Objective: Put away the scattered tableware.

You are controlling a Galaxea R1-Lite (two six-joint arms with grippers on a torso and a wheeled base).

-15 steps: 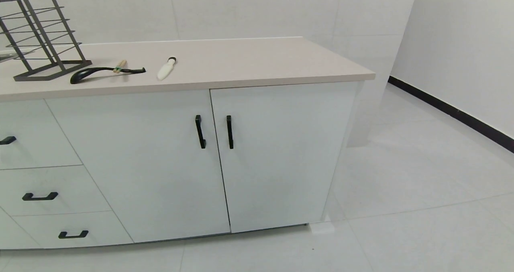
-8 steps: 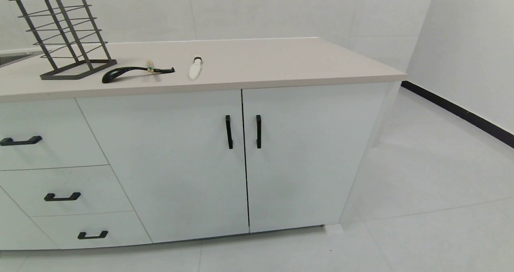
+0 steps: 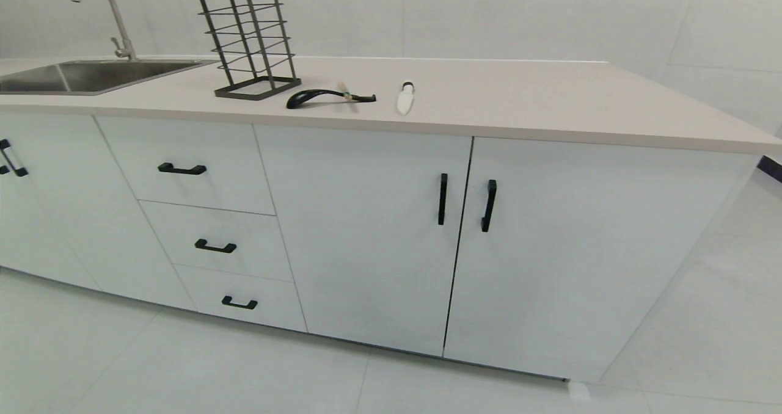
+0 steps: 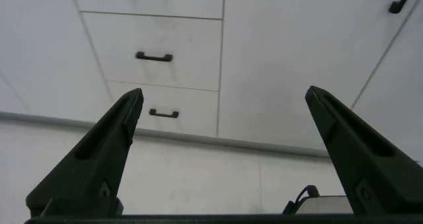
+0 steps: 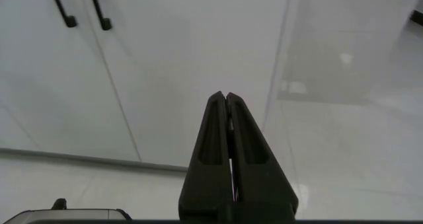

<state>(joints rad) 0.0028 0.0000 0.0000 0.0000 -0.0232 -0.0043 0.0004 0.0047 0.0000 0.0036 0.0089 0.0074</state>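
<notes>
Three loose pieces of tableware lie on a long, pale worktop [image 3: 537, 96] that runs across the head view, all of them nearer its front edge than its back edge. Below the worktop, a pair of white cupboard doors [image 3: 366, 231] meet at two upright black handles. Beside them, on the sink side, is a stack of three drawers [image 3: 214, 206], each with a black handle. A steel sink [image 3: 91, 75] is let into the left end of the worktop, with a curved tap [image 3: 104, 11] at its back edge. A black wire rack [image 3: 247, 38] stands upright just past the sink's right corner, its base close to the front edge. The left gripper [image 4: 225, 93] hangs low before the drawers, its two dark fingers spread wide apart with nothing between them. The right gripper [image 5: 226, 97] hangs low before the cupboard doors, its fingers pressed flat together and holding nothing. A black ladle [image 3: 317, 96] lies flat just beside the rack's base, on the side away from the sink, bowl towards the rack and handle running along the front edge. A white-handled utensil [image 3: 405, 99] lies a little farther along, apart from the ladle, its black tip pointing at the back edge. A short pale stick [image 3: 347, 93] lies across the ladle's handle; what it is I cannot tell.
</notes>
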